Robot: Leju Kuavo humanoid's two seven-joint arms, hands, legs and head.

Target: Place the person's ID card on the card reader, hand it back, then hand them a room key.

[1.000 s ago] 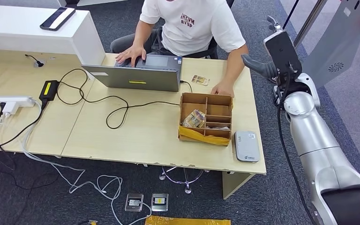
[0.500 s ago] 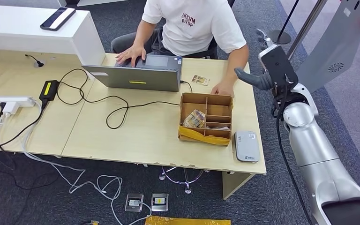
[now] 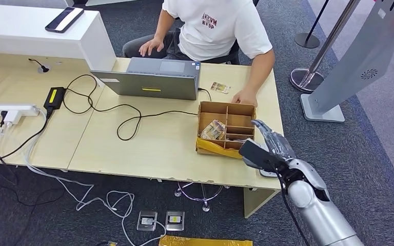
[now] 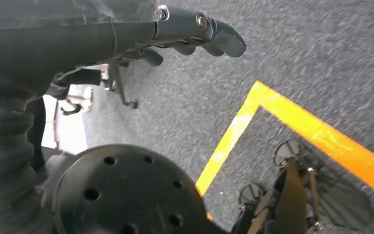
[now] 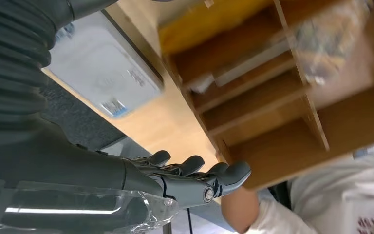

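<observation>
A small card (image 3: 219, 87) lies on the wooden table (image 3: 149, 143) by the far edge, next to the person's hand (image 3: 244, 97). A brown divided box (image 3: 226, 108) holds a stack of patterned cards (image 3: 213, 130) in one compartment. My right hand (image 3: 268, 147) hovers over the table's front right corner, just right of the box, fingers stretched out and holding nothing. It hides most of the grey card reader (image 5: 102, 78), which the right wrist view shows beside the box (image 5: 272, 112). My left hand (image 4: 185, 29) hangs over carpet, holding nothing.
A person in a white T-shirt (image 3: 215, 25) sits at the far side behind a grey laptop (image 3: 154, 79). Black cables (image 3: 128, 120) and a power strip (image 3: 7, 110) cover the left part. A phone (image 3: 63, 19) lies on the white counter. A stanchion base (image 3: 306, 79) and grey kiosk (image 3: 359, 56) stand at right.
My right arm has swung down from high at the far right to the table's front right corner, over the card reader. The person's hand has left the laptop.
</observation>
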